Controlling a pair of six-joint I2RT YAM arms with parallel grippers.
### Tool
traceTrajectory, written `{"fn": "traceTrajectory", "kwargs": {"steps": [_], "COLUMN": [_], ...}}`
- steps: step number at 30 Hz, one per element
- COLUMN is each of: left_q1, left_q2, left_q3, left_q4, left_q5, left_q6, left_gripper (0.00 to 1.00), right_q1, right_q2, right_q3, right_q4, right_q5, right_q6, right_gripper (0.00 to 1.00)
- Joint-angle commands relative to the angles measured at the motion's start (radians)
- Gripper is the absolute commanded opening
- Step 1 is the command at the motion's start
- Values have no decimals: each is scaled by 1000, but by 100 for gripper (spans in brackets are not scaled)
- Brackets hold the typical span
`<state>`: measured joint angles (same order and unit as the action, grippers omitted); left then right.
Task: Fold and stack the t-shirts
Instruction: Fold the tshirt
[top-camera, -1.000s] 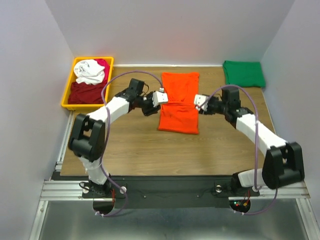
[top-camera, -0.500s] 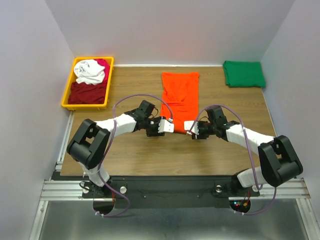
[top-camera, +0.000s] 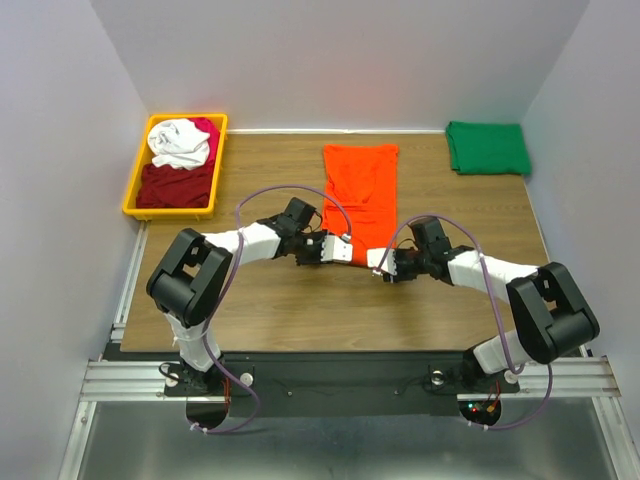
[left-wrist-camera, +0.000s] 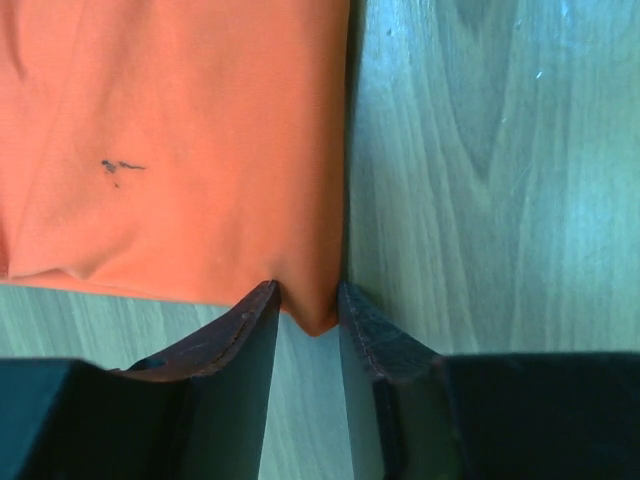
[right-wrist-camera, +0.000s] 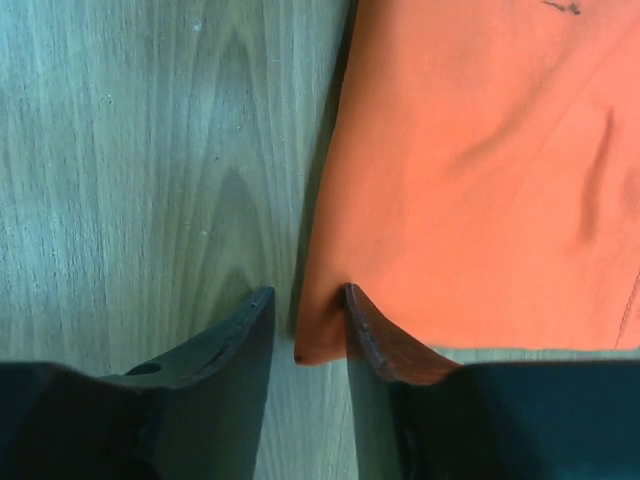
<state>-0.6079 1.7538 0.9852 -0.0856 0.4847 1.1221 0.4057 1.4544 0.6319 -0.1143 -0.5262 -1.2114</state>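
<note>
My left jaws and right jaws are both down on the bench (top-camera: 270, 310), one at each near corner of the orange t-shirt (top-camera: 360, 190). The shirt lies flat as a long narrow strip in the middle of the bench, running away from me.

In my left wrist view the near corner of the cloth pokes in between my left jaws. They stand narrow, and the cloth meets both inner faces at the tips. I cannot tell whether they are pinching it.

In my right wrist view the other near corner sits between my right jaws. These are also narrow but not closed on the cloth. One tip overlaps the cloth edge, and the other stands just beside it with a strip of bare wood showing between.

The dark green t-shirt (top-camera: 488, 148) lies folded at the far right corner. The yellow bin (top-camera: 131, 190) at the far left holds a white t-shirt (top-camera: 180, 143), a dark red t-shirt (top-camera: 175, 185) and a magenta one (top-camera: 207, 128).
</note>
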Motion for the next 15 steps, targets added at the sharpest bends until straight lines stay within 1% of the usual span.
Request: {"fn": "traceTrajectory", "kwargs": {"steps": [1, 2, 3, 5, 6, 7, 8, 9, 12, 15], "left_q1": [-7, -7, -6, -6, -4, 0, 5, 20, 42, 43], "left_q2": [19, 15, 6, -11, -31, -39, -46, -59, -74, -94], "left_q3": [38, 38, 32, 29, 41, 53, 70, 113, 209, 260], "left_q4": [-20, -25, -28, -35, -43, -75, -95, -135, -204, -256], "left_q5": [-12, -5, 0, 18, 25, 41, 51, 58, 81, 84], "left_q6": [2, 8, 18, 12, 1, -14, -24, -50, -88, -96], "left_gripper": [31, 27, 17, 6, 1, 0, 0, 0, 0, 0], "right_q1": [5, 4, 5, 5, 4, 4, 4, 4, -4, -4], "right_q2": [4, 4, 1, -9, -18, -40, -52, -64, -104, -127], "right_q3": [-21, -21, -18, -5, 5, 31, 46, 63, 150, 207], "right_q4": [45, 48, 48, 48, 47, 44, 42, 36, -25, -87], "right_q5": [22, 29, 35, 55, 67, 93, 107, 120, 138, 141], "right_q6": [-31, -28, -25, 18, 39, 64, 122, 147, 196, 220], "right_gripper": [36, 33, 23, 11, 0, 1, 1, 1, 0, 1]}}
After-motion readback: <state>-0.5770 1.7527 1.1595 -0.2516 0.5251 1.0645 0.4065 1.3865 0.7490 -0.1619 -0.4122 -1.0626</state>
